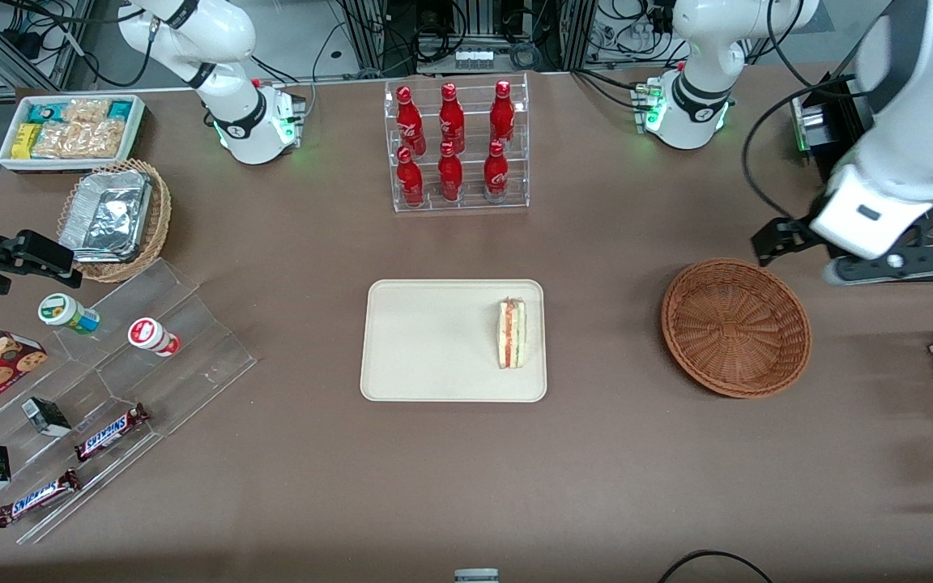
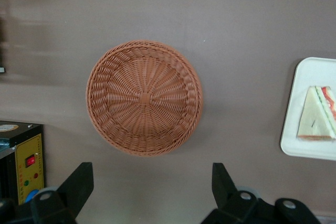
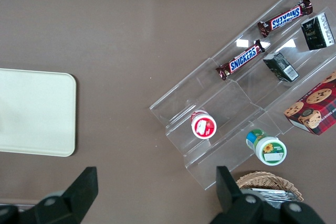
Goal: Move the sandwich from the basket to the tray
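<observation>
Cream in colour, the tray (image 1: 434, 340) lay flat on the brown surface (image 1: 596, 453) near the middle. The sandwich (image 1: 512, 334) rested on the tray, on the portion closest to the basket (image 1: 735, 327), with its red, pink and green filling showing along the cut edge. It lay inside the rim and apart from the basket. The basket sat on the surface toward the working arm's end, well apart from the tray, and its woven bowl held nothing.

The pincer (image 2: 152, 187) hung above the surface, just farther from the front camera than the basket and beside its rim. Its two dark fingers (image 2: 79, 182) stood wide apart with nothing between them, and it touched neither the basket nor the sandwich. In the left wrist view the basket (image 2: 144, 98) lay whole below the camera, with the tray's edge (image 2: 291, 129) and the sandwich (image 2: 316, 114) off to one side.

Farther from the front camera than the tray stood a clear rack (image 1: 458, 146) holding six red bottles. Toward the parked arm's end lay a clear stepped stand (image 1: 159, 356) with two Snickers bars (image 1: 110, 431) and small tubs, a tan basket (image 1: 155, 223) of foil containers, and a white bin (image 1: 70, 129) of snacks.
</observation>
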Robot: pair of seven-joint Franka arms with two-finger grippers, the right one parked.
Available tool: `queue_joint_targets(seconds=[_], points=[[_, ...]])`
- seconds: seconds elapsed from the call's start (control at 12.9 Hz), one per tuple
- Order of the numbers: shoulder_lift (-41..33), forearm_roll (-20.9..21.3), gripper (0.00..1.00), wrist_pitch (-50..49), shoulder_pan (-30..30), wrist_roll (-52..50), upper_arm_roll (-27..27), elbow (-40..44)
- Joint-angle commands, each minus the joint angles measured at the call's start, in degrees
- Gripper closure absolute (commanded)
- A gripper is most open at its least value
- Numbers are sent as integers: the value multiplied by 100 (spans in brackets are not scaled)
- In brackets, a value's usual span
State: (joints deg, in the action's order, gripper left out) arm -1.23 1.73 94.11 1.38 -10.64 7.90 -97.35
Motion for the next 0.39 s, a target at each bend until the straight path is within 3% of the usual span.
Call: queue_joint_targets(seconds=[0.0,0.16,0.31], points=[[-368,-209,0,-288,-330,798,-665,-135],[-474,-200,0,-420,-760,906,-1262,-126],[-466,-200,0,-412,-806,924,-1326,-118]])
